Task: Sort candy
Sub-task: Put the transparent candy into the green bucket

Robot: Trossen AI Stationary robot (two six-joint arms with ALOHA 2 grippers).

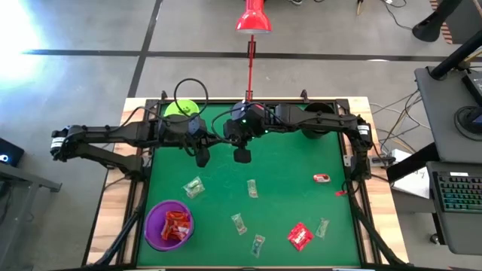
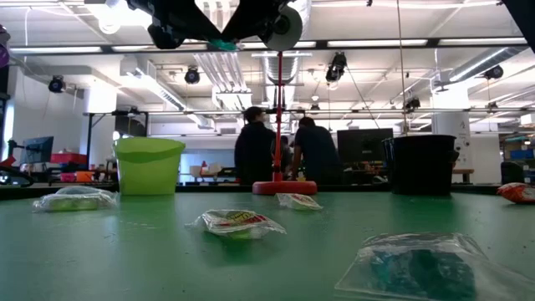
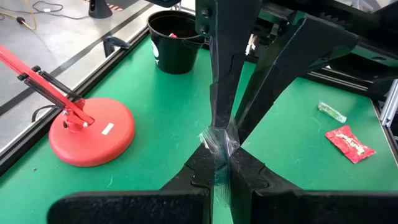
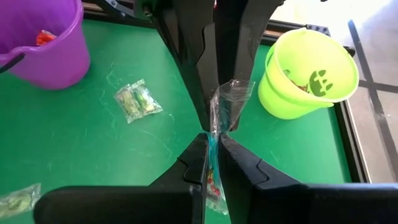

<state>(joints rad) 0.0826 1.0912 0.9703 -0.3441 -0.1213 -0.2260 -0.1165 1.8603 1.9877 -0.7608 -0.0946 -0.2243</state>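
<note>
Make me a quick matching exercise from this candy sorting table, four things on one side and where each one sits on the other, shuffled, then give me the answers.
Things:
1. purple cup
2. lime-green cup
3. black cup
4. red desk lamp

Places:
A. far edge of the table, left of the lamp's pole
B. at the middle of the far edge, head out past the table
C. near left corner, with red candy inside
D. far right part of the table, largely hidden under the right arm from above

Pairs: 1-C, 2-A, 3-D, 4-B
</note>
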